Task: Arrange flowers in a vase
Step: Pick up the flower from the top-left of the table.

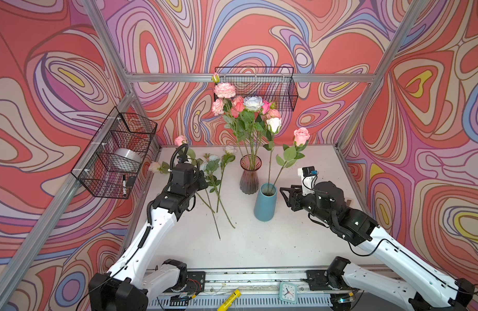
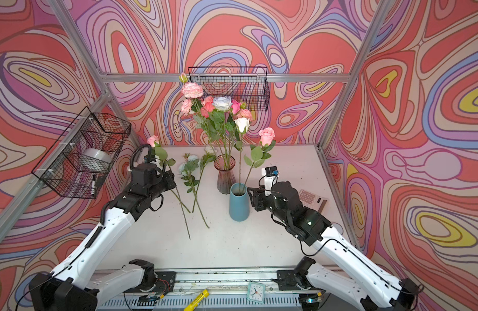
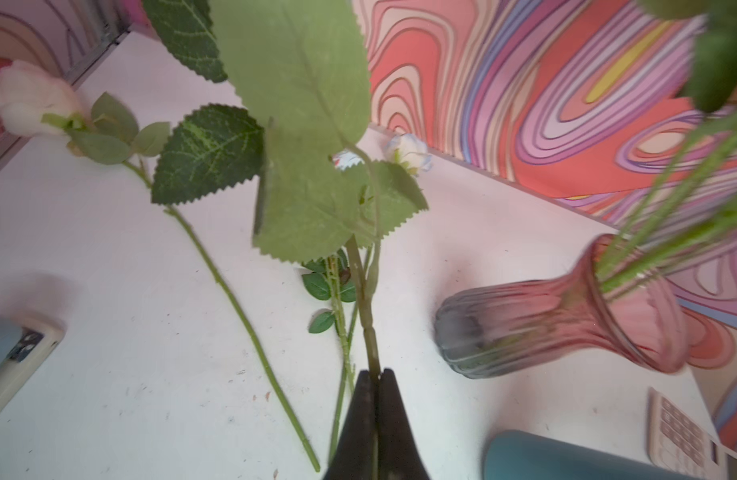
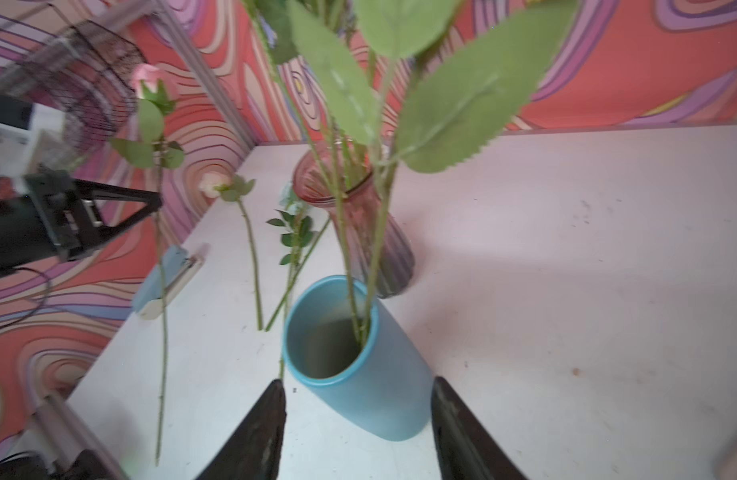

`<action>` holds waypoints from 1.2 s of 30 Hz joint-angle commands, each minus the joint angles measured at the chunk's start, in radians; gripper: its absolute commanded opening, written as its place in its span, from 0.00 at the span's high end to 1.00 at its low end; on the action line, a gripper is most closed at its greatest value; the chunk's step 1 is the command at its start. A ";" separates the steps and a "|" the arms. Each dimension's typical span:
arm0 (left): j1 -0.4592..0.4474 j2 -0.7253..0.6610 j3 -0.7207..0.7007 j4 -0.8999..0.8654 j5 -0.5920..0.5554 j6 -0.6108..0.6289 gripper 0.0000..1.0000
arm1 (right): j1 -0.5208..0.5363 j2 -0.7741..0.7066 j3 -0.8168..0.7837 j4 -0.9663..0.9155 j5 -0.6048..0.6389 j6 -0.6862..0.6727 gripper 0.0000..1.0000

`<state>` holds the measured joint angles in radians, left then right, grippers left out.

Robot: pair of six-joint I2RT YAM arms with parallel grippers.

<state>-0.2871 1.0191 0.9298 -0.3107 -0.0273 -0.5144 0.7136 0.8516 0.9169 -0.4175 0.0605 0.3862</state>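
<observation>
While the left claw (image 3: pixel 377 376) is pressed together on the stem of a pink rose (image 1: pixel 180 140), holding it upright off the table (image 1: pixel 259 247), the right claw (image 4: pixel 358 381) stands spread just beside the blue vase (image 1: pixel 264 204) and does not seem to grip it. That vase holds two roses (image 1: pixel 301 136). The glass vase (image 1: pixel 250 177) behind it holds a full bunch, and a few loose flowers (image 1: pixel 215 172) lie on the table. The step in hand looks like carrying a picked rose to a vase. Next, the stem's foot must swing over a mouth, likely the blue one, and drop in clear of the leaves there.
</observation>
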 commanded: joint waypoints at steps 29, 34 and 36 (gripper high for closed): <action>-0.556 0.162 0.369 0.571 0.219 0.499 1.00 | -0.002 -0.127 -0.160 0.123 0.198 0.075 0.37; -0.563 0.244 0.442 0.610 0.241 0.503 1.00 | -0.002 -0.122 -0.155 0.111 0.171 0.058 0.37; -0.565 0.276 0.455 0.648 0.242 0.505 1.00 | -0.002 -0.116 -0.149 0.101 0.193 0.055 0.37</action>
<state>-0.8440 1.2636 1.3552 0.2562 0.1871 -0.0391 0.7132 0.7322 0.7719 -0.2886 0.2199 0.4461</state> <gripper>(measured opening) 0.048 0.635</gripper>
